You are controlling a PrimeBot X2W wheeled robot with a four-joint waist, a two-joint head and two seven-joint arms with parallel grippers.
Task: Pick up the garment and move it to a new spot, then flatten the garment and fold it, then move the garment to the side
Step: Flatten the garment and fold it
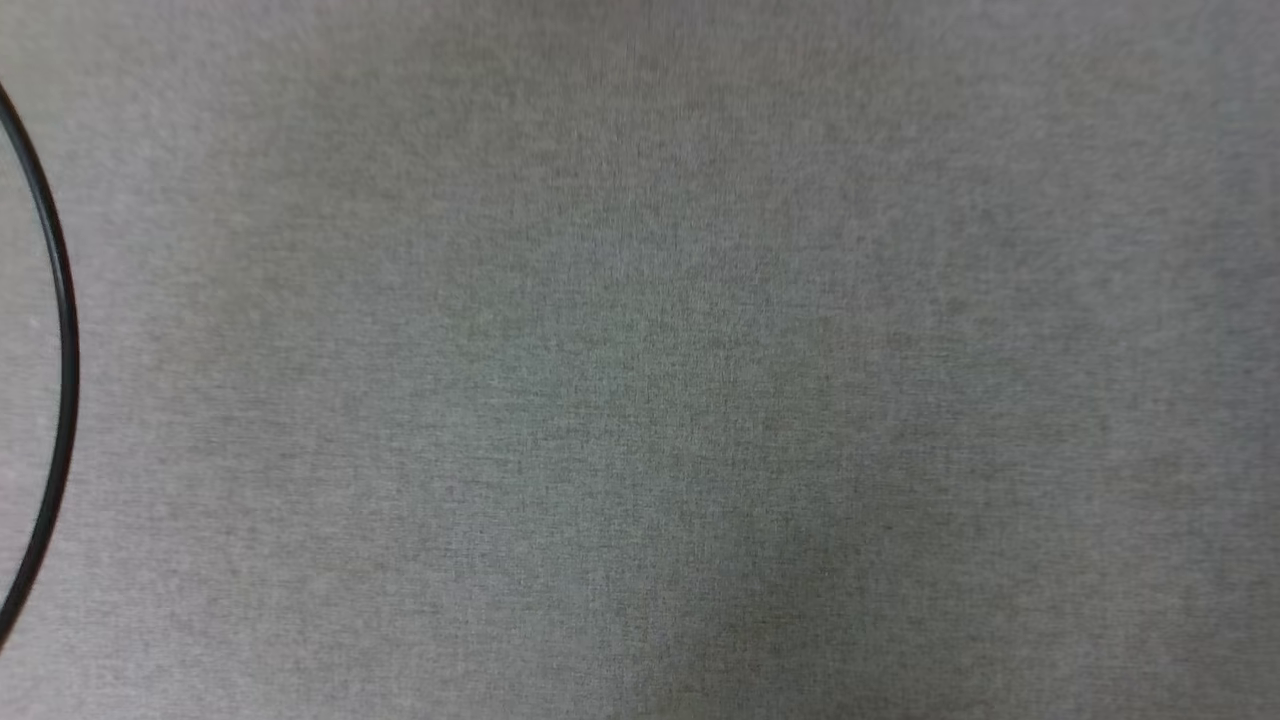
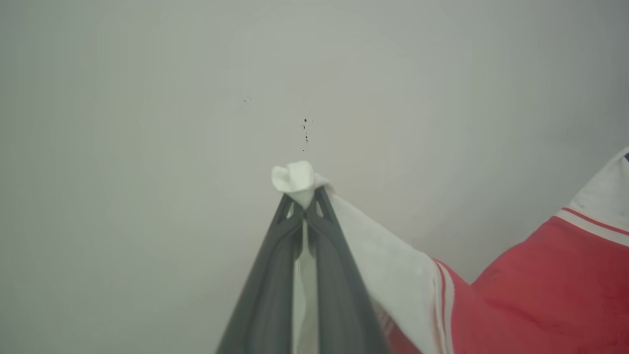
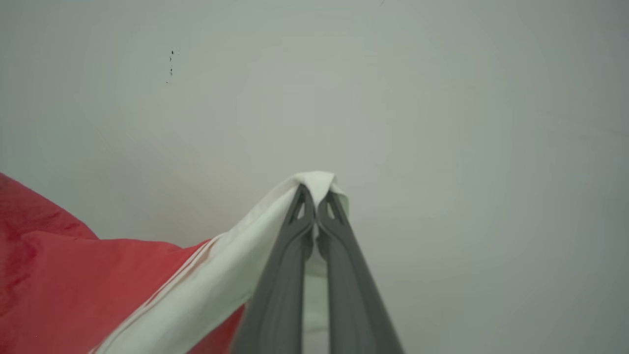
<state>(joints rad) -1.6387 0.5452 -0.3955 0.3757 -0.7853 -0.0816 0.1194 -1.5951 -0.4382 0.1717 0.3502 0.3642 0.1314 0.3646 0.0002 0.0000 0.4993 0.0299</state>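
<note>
Left gripper point(image 2: 305, 199) pressed shut on a white sleeve tip of the garment point(image 2: 540, 290) | right gripper point(image 3: 314, 199) pinching its other white sleeve | red body sags between them, apparently in the air | risk: such thin nips could slip under a tug, dropping one side

Grey surface point(image 1: 640, 360) open across the head view, thin black cable point(image 1: 62, 330) crossing its left edge; garment point(image 2: 540, 285) spans the gap between left hand point(image 2: 304, 196) and right hand point(image 3: 314, 194).
</note>
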